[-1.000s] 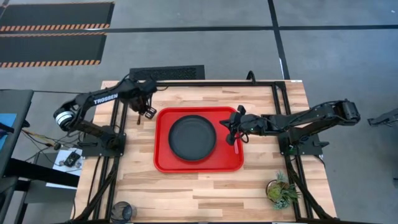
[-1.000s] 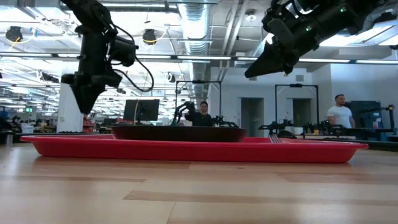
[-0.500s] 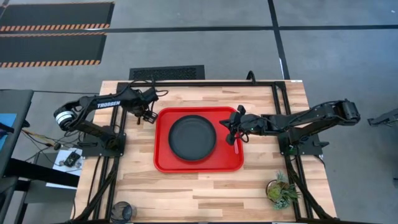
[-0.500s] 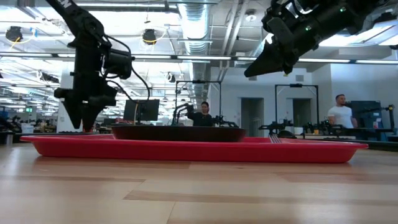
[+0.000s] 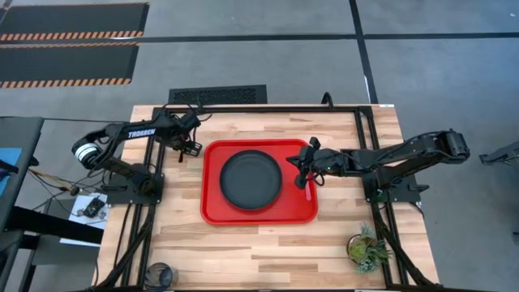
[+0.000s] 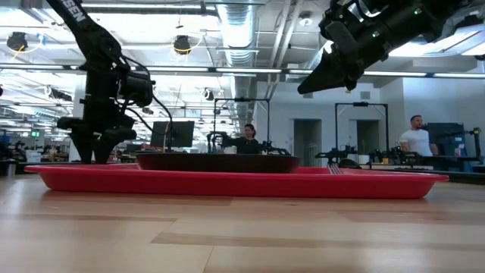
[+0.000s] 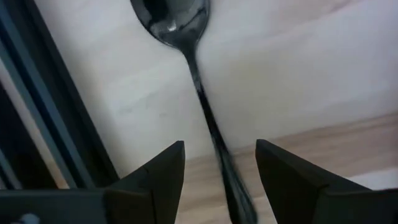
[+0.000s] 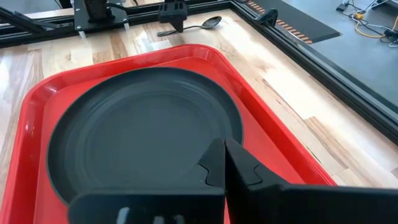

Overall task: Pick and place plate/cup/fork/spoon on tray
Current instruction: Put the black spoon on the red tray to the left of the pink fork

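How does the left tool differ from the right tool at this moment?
The left tool is open; the right tool is shut. The left tool is low over the spoon on the bare table, beside the tray; the right tool hovers above the tray's edge. Both hold nothing.

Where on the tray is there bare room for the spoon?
Tray: a bare strip along its near edge below the plate, and a narrower one left of the plate. The right side is crowded: fork under the right gripper.
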{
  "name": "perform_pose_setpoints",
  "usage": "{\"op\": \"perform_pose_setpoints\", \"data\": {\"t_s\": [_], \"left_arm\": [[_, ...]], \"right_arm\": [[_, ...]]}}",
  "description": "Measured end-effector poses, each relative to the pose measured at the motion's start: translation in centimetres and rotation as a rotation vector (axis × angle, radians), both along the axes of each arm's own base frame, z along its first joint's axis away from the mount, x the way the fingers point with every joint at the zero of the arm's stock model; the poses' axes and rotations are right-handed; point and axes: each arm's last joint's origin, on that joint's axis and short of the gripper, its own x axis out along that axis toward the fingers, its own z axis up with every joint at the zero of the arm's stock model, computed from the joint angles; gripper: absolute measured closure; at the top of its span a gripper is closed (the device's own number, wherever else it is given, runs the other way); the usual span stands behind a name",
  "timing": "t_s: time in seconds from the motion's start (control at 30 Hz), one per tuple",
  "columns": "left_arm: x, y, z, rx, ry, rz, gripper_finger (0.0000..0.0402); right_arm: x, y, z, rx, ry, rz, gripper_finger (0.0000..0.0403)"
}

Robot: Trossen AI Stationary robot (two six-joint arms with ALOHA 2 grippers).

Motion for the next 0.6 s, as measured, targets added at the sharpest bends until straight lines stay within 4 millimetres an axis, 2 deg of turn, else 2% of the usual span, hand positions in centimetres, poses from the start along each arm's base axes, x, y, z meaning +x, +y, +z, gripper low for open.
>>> {"op": "perform_pose_setpoints", "data": {"t_s": [0.3, 0.6], "left_arm": [[0.17, 0.45, -0.42, 0.005, -0.060, -0.030, 0.0219], [-0.56, 0.55, -0.96, -0.018, -0.071, -0.008, 0.0276]], "right_arm": [[0.00, -0.01, 0.01, -0.001, 0.000, -0.001, 0.0393], [0.00, 0.00, 0.00, -0.001, 0.000, -0.001, 0.0393]]}}
